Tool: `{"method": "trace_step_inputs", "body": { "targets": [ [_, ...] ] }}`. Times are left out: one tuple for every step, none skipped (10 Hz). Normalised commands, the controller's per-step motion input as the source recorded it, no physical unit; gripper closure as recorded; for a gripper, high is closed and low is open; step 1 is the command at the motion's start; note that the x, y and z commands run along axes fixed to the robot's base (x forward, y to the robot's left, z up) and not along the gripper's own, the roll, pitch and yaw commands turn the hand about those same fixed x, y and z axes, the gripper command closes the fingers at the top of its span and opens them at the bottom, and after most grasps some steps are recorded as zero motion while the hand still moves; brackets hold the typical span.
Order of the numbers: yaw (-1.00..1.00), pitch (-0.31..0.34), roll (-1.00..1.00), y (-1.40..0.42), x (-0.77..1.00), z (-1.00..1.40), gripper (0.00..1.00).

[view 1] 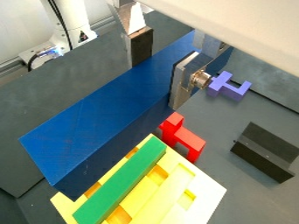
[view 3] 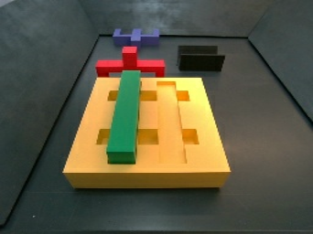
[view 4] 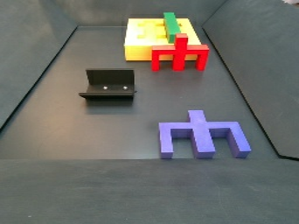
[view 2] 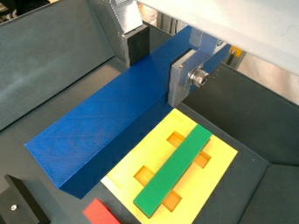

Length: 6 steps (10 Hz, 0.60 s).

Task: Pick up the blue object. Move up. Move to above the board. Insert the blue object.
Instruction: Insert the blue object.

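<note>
The blue object (view 1: 111,118) is gripped between the closed gripper (view 2: 158,61) fingers, held aloft out of both side views, over the board (view 2: 228,175). The move to above the board seems about done; alignment with a free groove beside the green bar (view 3: 124,114) is needed next.

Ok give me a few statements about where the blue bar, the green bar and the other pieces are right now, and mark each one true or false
1. The gripper holds the blue object in both wrist views. True.
2. The green bar lies in a groove of the board. True.
3. The blue object is already in the board. False: it hangs above, in the gripper.
4. The purple block rests on the board. False: it lies on the floor, apart.
5. The red piece sits against the board's end. True.
</note>
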Motion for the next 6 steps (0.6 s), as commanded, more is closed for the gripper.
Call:
{"method": "trace_step_inputs", "body": {
  "targets": [
    [0.05, 0.0, 0.23, -0.32, 0.58, -0.81, 1.0],
    [0.18, -0.003, 0.18, -0.22, 0.65, -0.7, 1.0],
    [0.26, -0.061, 0.09, -0.12, 0.59, -0.63, 1.0],
    [0.33, -0.074, 0.08, -0.07, 0.52, -0.59, 1.0],
    [0.36, -0.047, 0.1, -0.13, 0.47, -0.67, 1.0],
    [0.32, -0.083, 0.09, -0.23, 0.43, -0.83, 1.0]
  ]
}}
